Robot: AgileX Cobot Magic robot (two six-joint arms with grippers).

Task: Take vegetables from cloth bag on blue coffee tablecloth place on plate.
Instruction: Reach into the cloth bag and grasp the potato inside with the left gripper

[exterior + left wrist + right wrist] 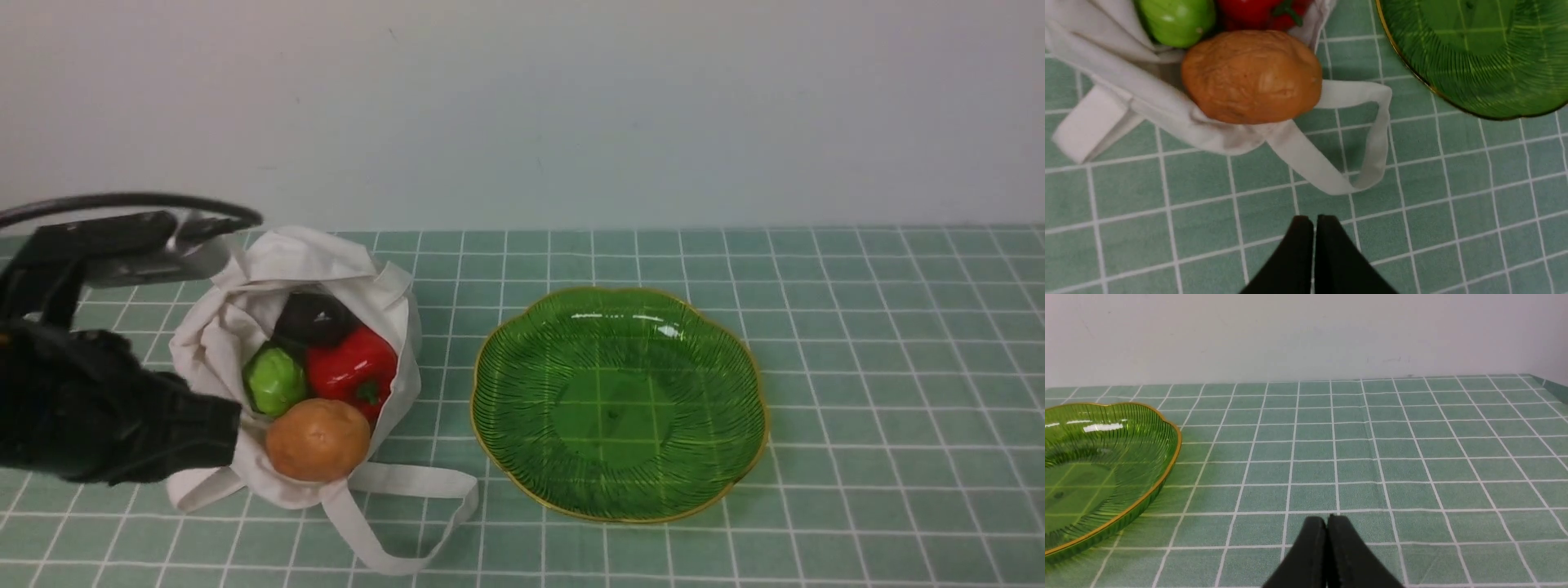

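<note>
Vegetables (353, 367) (all four) in cloth bag (310, 253)

The cloth bag (237, 314) is off-white, potato (317, 438) brown, pepper (353, 366) red, plate (620, 408) ribbed green edged gold, tablecloth (857, 327) teal with a white grid.

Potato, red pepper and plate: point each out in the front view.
potato (317, 439): front view, middle of its brown skin.
red pepper (353, 367): front view, its glossy red side.
plate (618, 406): front view, bare ribbed middle.
</note>
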